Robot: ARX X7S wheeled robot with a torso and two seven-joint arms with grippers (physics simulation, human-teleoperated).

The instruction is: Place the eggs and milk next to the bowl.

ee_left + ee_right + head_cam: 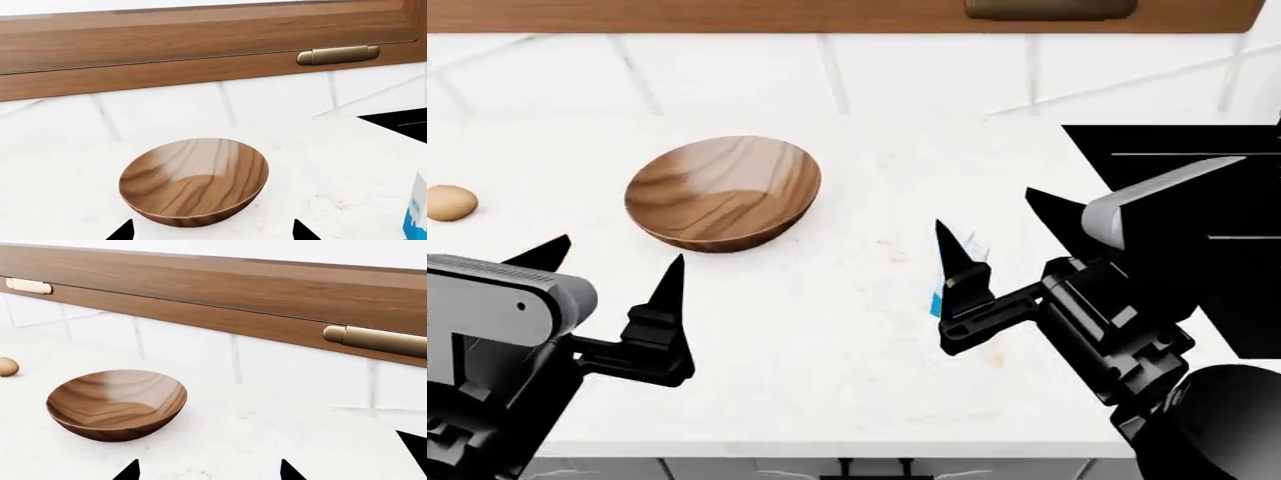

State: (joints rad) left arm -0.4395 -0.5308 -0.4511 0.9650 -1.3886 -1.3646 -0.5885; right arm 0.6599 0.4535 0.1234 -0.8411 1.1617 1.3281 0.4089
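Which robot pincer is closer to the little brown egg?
Left. The left pincer hangs open just in front of the egg, on the same side of the counter. The right pincer is far across, past the bowl, by the milk carton.

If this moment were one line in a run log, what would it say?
left gripper: open, empty | right gripper: open, near milk | egg: left of bowl, apart
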